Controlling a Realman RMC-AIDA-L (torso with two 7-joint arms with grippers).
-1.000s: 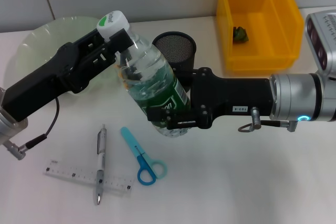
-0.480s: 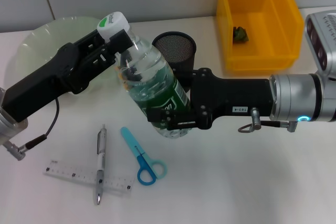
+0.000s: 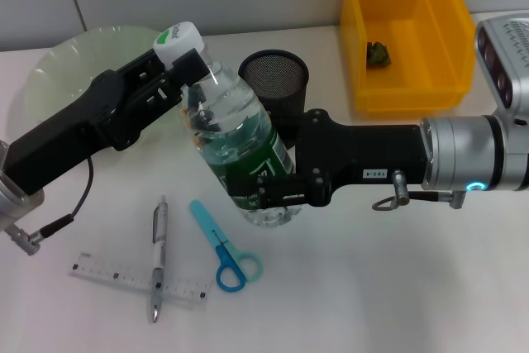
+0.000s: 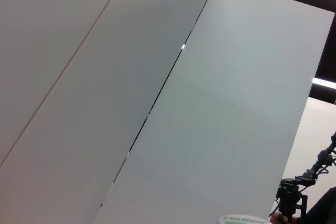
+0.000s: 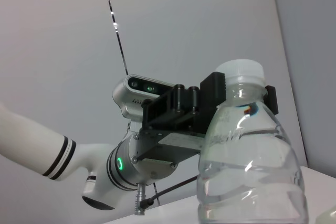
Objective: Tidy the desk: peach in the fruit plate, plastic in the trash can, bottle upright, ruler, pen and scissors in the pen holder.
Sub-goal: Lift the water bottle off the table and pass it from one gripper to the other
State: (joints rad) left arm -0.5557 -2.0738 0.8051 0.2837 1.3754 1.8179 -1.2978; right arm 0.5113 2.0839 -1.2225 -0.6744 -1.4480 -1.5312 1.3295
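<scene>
bottle (image 3: 240, 142): tilted, mid-bench, green label, text unreadable
left gripper (image 3: 188, 72): clenched on bottle neck under white/green cap (image 3: 178, 40)
right gripper (image 3: 269, 192): clamped on bottle's lower body
yellow bin (image 3: 405, 31): far right, green scrap (image 3: 378, 53) inside
pen holder (image 3: 274, 78): just behind bottle

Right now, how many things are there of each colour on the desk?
Blue: 1, the scissors
Yellow: 1, the bin
Black: 1, the pen holder
Pale green: 1, the plate
Clear: 2, the bottle and the ruler
Silver: 1, the pen
Total: 7
</scene>
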